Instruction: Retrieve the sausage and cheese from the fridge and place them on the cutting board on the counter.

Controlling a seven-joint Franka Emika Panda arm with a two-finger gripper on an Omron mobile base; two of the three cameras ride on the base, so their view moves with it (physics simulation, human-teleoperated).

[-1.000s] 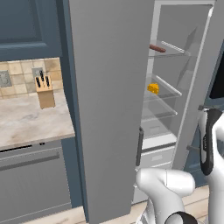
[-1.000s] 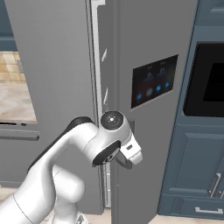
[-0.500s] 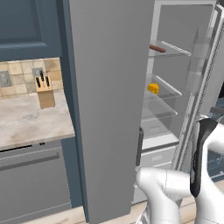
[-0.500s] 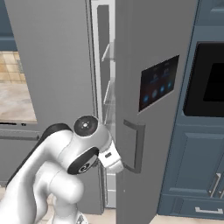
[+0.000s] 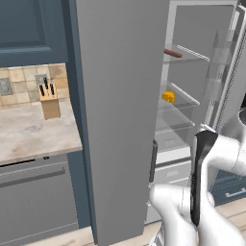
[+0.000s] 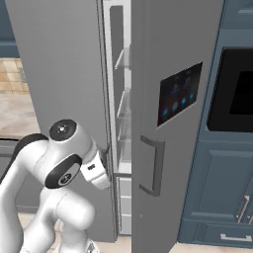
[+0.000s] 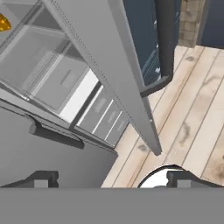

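Left base view: the fridge (image 5: pixel 120 110) stands with its left door shut, a broad grey slab near the camera, and its right door swung open at the far right. On the upper glass shelf lies the sausage (image 5: pixel 172 53), reddish-brown and lengthwise. 1 shelf lower sits the cheese (image 5: pixel 168 97), a yellow-orange wedge near the shelf's left side. Lower shelves and drawers look pale. To the left, the counter (image 5: pixel 33 137) carries a tan knife block (image 5: pixel 49 102) against the tiled wall, with grey cabinet fronts beneath. The white arm (image 5: pixel 206 192) bends up at the lower right, in front of the fridge's bottom drawers.

Right base view: the fridge's right door (image 6: pixel 173 108) stands ajar, edge toward the camera, with a dark touch panel (image 6: pixel 180 94) and a grey bar handle (image 6: pixel 154 165). Glass shelves show through the gap. The arm's elbow sits at lower left, its wrist close to the gap. A dark oven (image 6: pixel 236 89) is set in blue cabinets at right.

Hand view: the gripper (image 7: pixel 113 180) is released, its 2 dark tips spread wide with nothing between them. Ahead are the open door's lower edge, pale drawers, the wooden floor (image 7: pixel 192 113), and the cheese at the top left corner.
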